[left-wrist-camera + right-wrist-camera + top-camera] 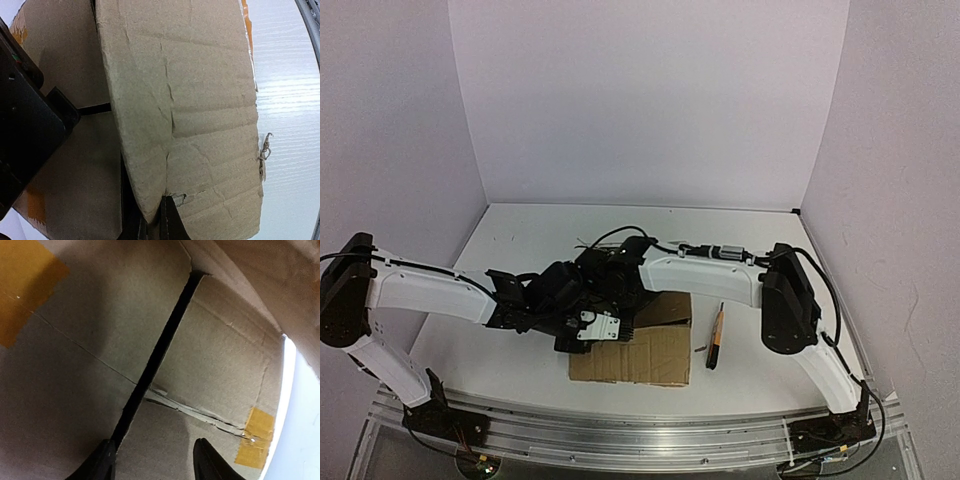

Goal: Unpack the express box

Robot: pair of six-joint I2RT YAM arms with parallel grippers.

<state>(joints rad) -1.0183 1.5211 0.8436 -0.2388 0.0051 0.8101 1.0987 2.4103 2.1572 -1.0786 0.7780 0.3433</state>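
Two arms crowd over the flat brown cardboard express box at the middle of the white table, so from above I can't see either set of fingers. The wrist cams help: the left gripper is pinched tight on a raised flap. The right gripper hangs half-spread over the dark seam, gripping nothing. A slim yellow-black utility knife lies just right of the box.
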